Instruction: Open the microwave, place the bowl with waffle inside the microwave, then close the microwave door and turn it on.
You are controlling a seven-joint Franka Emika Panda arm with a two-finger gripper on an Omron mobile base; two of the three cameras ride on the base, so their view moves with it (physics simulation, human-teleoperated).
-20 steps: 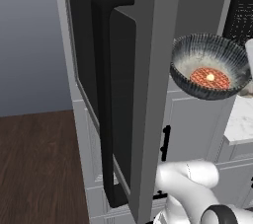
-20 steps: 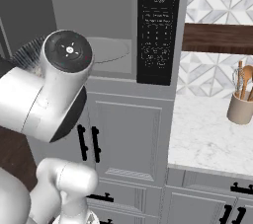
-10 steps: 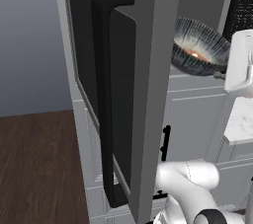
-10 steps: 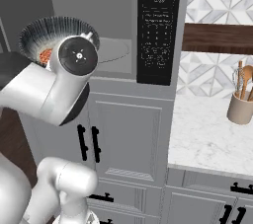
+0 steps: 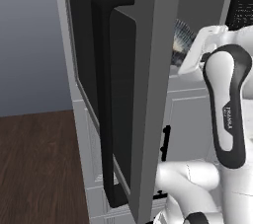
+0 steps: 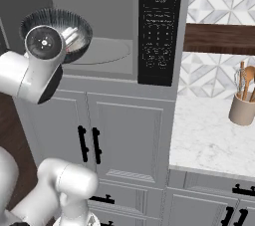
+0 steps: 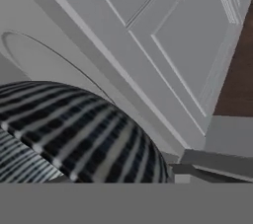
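One word can be read on me in the left base view: "FRANKA", printed small and sideways on my white forearm link. That view also holds one wide grey-framed microwave door [image 5: 123,90] with a dark tinted window, swung wide open toward the camera, and its one long thick black vertical bar handle [image 5: 105,99]. Past the door's right edge, one small round dark bowl with pale ribbed stripes [image 5: 181,45] peeks out at the mouth of the oven, just beside my wrist. One short black cabinet handle [image 5: 166,143] shows on the grey panelled cabinet below.

From the right base view I count one large grey box-shaped microwave [image 6: 112,26], its cavity open, and one black control strip [image 6: 159,26] at its right edge; the small white markings on it are too small to read. The bowl [image 6: 60,27] sits tilted at the cavity's left front edge, above the round turntable, with my wrist in front of it. Below hang two vertical black handles side by side [image 6: 88,144]. One beige utensil crock with wooden spoons [image 6: 242,106] stands at the right edge of the white marble counter [image 6: 209,140].

Through the hand view, the striped bowl [image 7: 74,134] fills the lower left, over the turntable disc [image 7: 44,65]. My fingertips are hidden, so I cannot tell whether my jaws are clenched or released.
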